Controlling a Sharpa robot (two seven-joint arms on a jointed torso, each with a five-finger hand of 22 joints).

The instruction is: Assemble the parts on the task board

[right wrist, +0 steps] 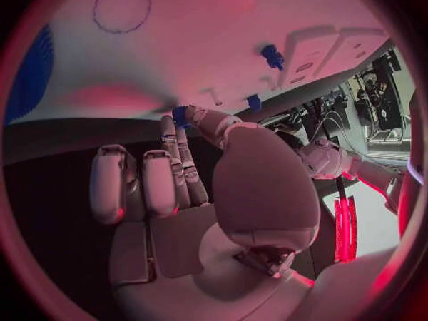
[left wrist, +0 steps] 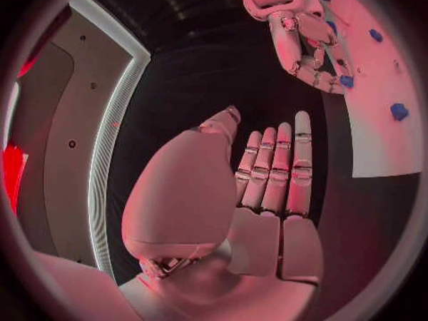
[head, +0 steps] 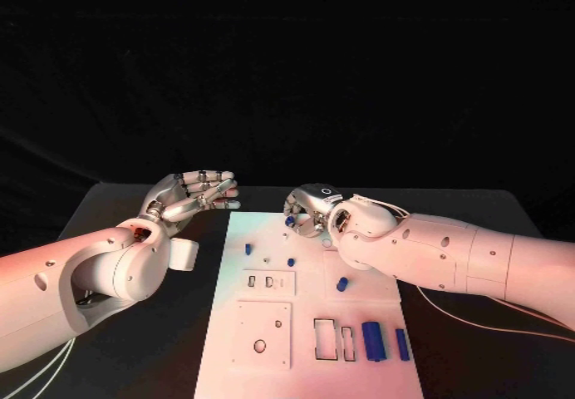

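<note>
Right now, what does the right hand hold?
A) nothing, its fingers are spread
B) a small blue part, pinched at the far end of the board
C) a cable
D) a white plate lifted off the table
B: the right hand pinches a small blue part in its fingertips, over the far end of the board.

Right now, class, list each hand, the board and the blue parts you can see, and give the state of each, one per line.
left hand: open, holding nothing, raised beside the board's far left corner.
right hand: pinching a small blue part over the far end of the board.
task board: flat on the table, several slots unfilled.
two long blue parts: lying on the board, near right.
blue part at mid-board: lying loose.
</note>
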